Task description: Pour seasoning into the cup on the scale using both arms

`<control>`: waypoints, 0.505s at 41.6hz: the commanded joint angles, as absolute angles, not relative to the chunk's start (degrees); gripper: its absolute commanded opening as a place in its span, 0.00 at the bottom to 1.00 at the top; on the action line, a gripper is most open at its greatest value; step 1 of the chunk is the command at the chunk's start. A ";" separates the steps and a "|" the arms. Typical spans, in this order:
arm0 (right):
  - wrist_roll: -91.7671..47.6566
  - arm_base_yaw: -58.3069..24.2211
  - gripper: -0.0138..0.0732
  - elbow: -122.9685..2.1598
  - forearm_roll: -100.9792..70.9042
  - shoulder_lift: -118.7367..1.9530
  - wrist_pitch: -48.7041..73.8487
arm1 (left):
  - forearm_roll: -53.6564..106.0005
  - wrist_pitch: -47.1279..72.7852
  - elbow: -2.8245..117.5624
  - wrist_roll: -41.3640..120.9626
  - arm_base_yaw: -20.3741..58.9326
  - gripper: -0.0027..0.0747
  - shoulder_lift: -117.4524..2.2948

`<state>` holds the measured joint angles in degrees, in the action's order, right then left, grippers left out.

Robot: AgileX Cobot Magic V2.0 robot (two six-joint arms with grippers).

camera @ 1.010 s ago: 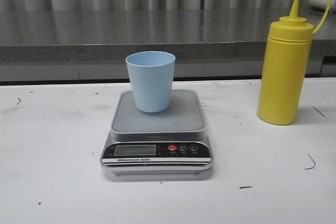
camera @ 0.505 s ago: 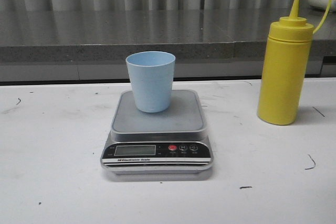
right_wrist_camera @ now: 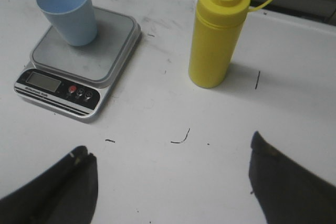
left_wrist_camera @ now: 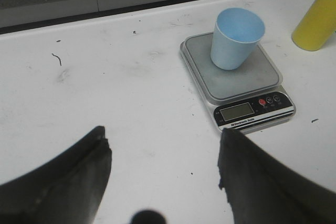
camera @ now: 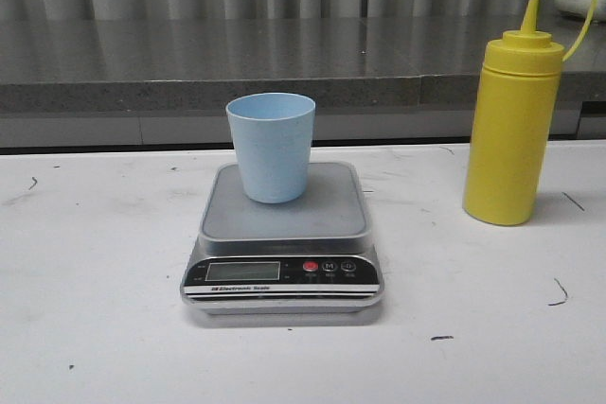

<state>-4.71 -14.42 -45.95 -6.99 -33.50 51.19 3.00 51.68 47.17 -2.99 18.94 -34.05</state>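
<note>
- Watching both wrist feeds, I see the left claw (left_wrist_camera: 165, 169) spread wide and holding nothing, high over the bare white worktop (left_wrist_camera: 131, 93).
- Ahead of it and well apart, the blue cup (left_wrist_camera: 236, 38) stands upright on the scale (left_wrist_camera: 239, 80), toward the back of the steel plate.
- My right claw (right_wrist_camera: 170, 182) is likewise spread and empty.
- The yellow bottle (right_wrist_camera: 218, 32) stands upright on the worktop ahead of that claw, well clear of its fingers, beside the scale and not touching it.
</note>
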 commanded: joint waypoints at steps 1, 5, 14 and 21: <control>-4.59 -14.49 0.86 -47.55 -7.51 -31.23 48.62 | 3.57 47.81 48.71 -3.49 18.87 0.60 -34.22; -4.15 -14.49 0.86 -47.54 -7.51 -29.85 49.41 | 3.57 47.81 48.71 -3.49 18.87 0.60 -34.22; -4.10 -14.49 0.86 -45.89 -7.51 -29.54 48.37 | 3.57 47.81 48.71 -3.49 18.87 0.60 -34.22; -4.10 -14.49 0.78 -44.85 -7.51 -29.54 47.57 | 3.57 47.81 48.71 -3.49 18.87 0.60 -34.22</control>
<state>-4.26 -14.42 -43.63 -7.09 -29.35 51.95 3.00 51.68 47.17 -2.99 18.94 -34.05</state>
